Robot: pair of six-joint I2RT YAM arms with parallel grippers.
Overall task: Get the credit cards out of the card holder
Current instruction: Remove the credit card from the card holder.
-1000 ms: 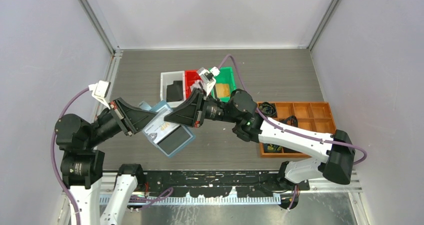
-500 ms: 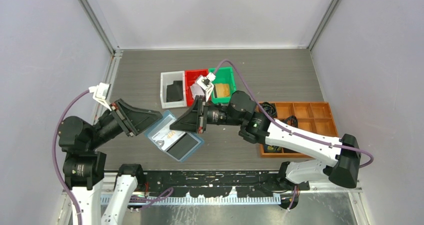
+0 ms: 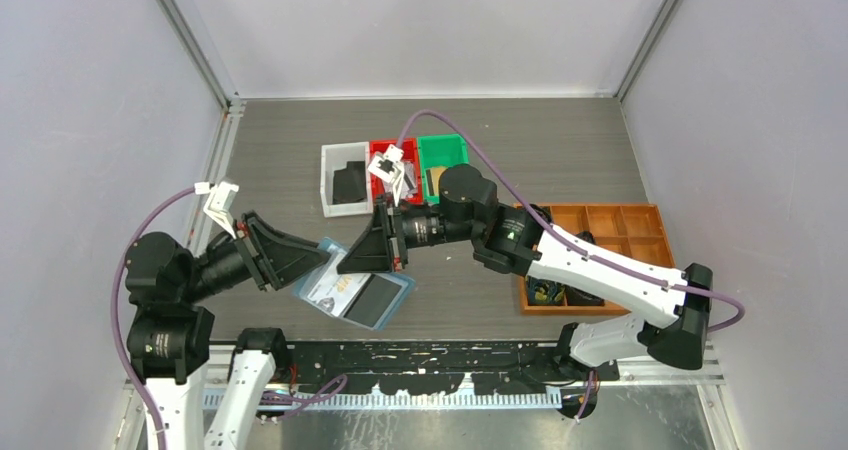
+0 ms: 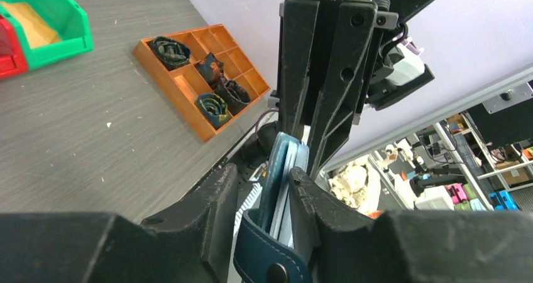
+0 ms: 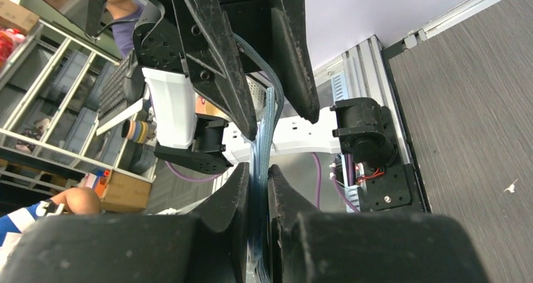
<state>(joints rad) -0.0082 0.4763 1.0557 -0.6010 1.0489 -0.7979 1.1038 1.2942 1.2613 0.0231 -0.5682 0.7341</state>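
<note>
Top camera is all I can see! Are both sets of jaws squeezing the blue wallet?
Observer: The right wrist camera shows the right gripper with its jaws pressed tight on the thin edge of the card holder.
Operator: And the other one?
Observer: The left wrist camera shows the card holder standing between the jaws of the left gripper, with a gap showing on one side.
Operator: Is anything dangling?
Observer: No, the snap tab is curled between those jaws.
</note>
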